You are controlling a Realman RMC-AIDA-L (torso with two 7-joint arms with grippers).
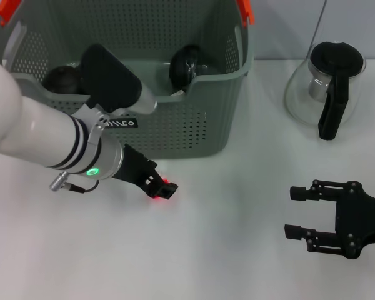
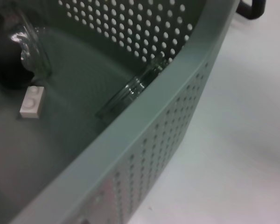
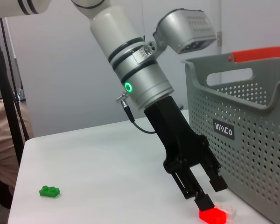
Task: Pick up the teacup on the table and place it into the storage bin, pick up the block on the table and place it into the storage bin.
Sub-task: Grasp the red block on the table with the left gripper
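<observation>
Table (image 1: 237, 237) white, wall grey; left claw (image 3: 209, 195) well open over red block (image 3: 213, 215); right claw (image 1: 299, 212) wide

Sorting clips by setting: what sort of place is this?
Probably a robot test lab, not a home: bare white table, plain wall, stand legs beside it, and a staged grey storage bin, glass teapot and red block.

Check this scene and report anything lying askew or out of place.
A clear glass cup lies tipped on its side against the perforated wall inside the storage bin, near a white block on the bin floor. On the table, a green block sits far from the bin, while the left gripper reaches a red block.
</observation>
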